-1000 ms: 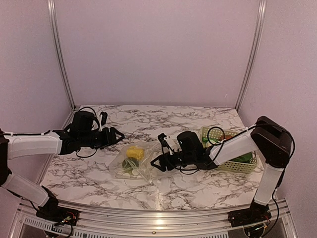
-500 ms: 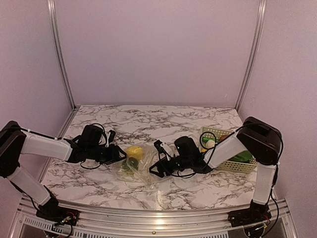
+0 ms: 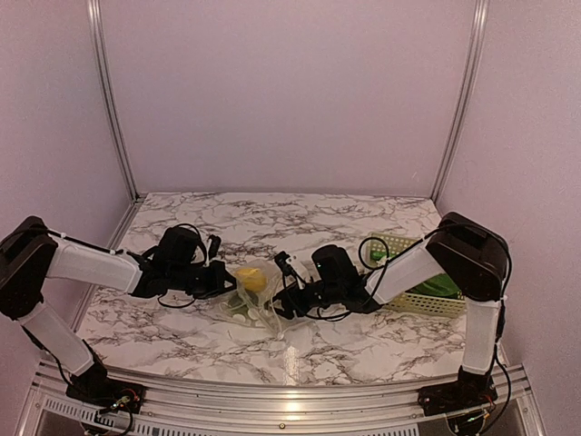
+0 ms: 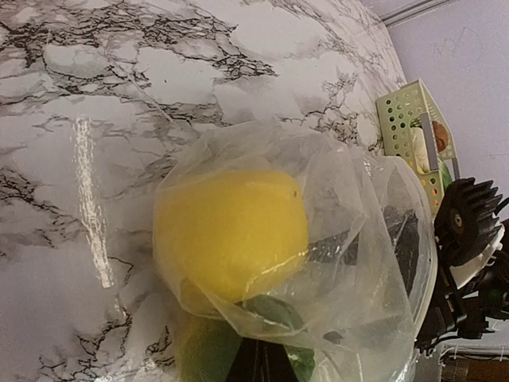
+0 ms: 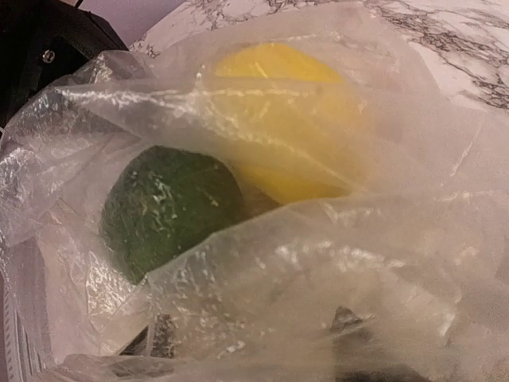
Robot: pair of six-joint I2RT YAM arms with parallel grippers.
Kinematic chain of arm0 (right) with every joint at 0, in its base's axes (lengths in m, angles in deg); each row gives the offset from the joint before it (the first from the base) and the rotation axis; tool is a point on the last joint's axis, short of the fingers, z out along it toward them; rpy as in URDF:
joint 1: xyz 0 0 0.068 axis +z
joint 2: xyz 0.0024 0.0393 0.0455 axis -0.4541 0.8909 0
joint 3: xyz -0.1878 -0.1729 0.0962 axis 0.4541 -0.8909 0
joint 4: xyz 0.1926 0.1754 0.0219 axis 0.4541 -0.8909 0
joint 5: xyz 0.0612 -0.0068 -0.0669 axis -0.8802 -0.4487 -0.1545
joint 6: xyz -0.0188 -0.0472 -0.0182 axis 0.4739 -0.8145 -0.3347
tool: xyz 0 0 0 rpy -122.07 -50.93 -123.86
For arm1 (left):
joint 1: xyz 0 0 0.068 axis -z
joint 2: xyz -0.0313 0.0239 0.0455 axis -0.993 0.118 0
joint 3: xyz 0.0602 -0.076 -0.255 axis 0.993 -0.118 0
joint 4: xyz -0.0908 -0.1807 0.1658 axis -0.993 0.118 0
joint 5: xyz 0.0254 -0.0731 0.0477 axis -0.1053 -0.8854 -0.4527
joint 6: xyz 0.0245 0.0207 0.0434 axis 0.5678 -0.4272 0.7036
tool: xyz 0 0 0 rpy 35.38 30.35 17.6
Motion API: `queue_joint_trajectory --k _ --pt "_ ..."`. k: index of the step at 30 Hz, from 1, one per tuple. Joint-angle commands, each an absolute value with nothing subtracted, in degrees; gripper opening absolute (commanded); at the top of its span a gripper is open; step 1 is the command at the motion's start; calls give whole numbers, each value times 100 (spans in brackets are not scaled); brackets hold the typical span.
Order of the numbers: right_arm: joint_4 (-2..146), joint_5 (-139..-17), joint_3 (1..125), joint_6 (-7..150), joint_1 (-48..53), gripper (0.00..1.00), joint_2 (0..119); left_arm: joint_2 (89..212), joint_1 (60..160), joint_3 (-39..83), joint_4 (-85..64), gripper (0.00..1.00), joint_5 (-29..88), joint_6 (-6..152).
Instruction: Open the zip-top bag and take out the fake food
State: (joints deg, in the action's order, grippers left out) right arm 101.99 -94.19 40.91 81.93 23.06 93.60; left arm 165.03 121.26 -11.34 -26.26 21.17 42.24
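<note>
From above, the zip-top bag [image 3: 254, 311] lies on the marble table [image 3: 300, 218] between the two arms, bunched up rather than flat, with the fake food [image 3: 249, 282] inside it, so nothing has been taken out yet. The left gripper [image 3: 221, 277] is at the bag's left edge and the right gripper [image 3: 280, 291] at its right edge. That placement suits a two-handed opening, each side taking a hold so the mouth can be pulled apart. At this distance it cannot be told whether either pair of fingers is clamped on the plastic. The pale lattice basket [image 3: 388, 243] stands well to the right, behind the right arm, probably as the place for what comes out. The left wrist camera looks close onto the bag. A round yellow piece [image 4: 231, 231] presses against the clear film with a green one just below it, and the plastic drapes loosely over both. This arm's own fingertips show at the bottom, shut together, but whether they grip the film stays unknown. The right wrist camera is filled with crumpled film, the yellow piece at the top and a dark green piece [image 5: 167, 203] beside it. The bag is very near this gripper, but its fingers are hidden behind the plastic, so their state cannot be told.
</note>
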Motion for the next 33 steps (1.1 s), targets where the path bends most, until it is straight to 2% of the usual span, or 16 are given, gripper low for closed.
queue_joint_trajectory --k 1,5,7,9,12,14,20,24,29,33 --pt "9931 -9061 4110 8027 2362 63 9300 16067 11953 -1286 -2116 0 2590 4348" --pt "9926 -9035 4049 7986 2370 61 9383 16025 11943 -1190 -1414 0 2943 4751" --pt "9968 -9050 4006 7978 2398 61 9403 16000 11943 -1249 -1289 17 2975 4835" --pt "10008 -9063 3963 7965 2428 61 9403 15945 11943 -1347 -1266 29 2938 4876" --pt "10022 -9100 3953 7931 2470 61 9423 15928 11983 -1411 -1234 41 2860 4918" --pt "10079 -9197 3950 7899 2501 61 9447 16007 12074 -1360 -1228 45 2856 4977" --pt "10343 -9466 3966 7801 2516 64 9509 16682 12480 -891 -1224 43 3053 5090" --pt "10379 -9541 4061 7653 2511 67 9574 17210 12706 -536 -1273 33 3033 5172" --pt "10271 -9541 4187 7489 2524 71 9560 17465 12979 -173 -1179 25 3053 5432" --pt "10077 -9534 4326 7289 2575 79 9515 17492 13105 -57 -1115 20 3078 5649"
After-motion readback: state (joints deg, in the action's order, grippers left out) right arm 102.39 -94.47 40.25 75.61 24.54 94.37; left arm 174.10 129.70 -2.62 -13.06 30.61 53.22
